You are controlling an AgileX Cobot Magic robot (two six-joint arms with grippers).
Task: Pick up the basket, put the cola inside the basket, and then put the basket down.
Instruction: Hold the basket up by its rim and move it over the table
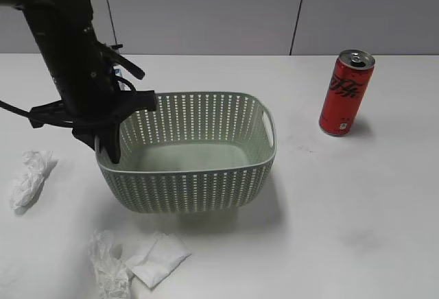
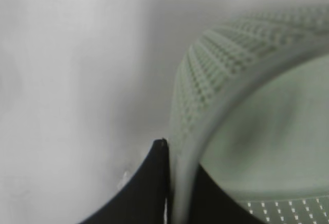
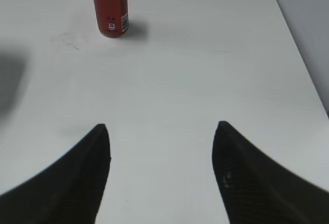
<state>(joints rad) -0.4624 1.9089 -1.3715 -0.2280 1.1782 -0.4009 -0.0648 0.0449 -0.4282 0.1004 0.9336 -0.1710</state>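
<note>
The pale green basket is in the middle of the white table, empty. My left gripper is shut on its left rim, one finger inside and one outside the wall. The left wrist view shows the rim pinched between my fingers. I cannot tell whether the basket is clear of the table. The red cola can stands upright to the right of the basket, apart from it. In the right wrist view the can is far ahead and to the left of my open, empty right gripper.
Crumpled white paper lies at the left and in front of the basket. The table's right edge shows in the right wrist view. A grey wall runs behind the table.
</note>
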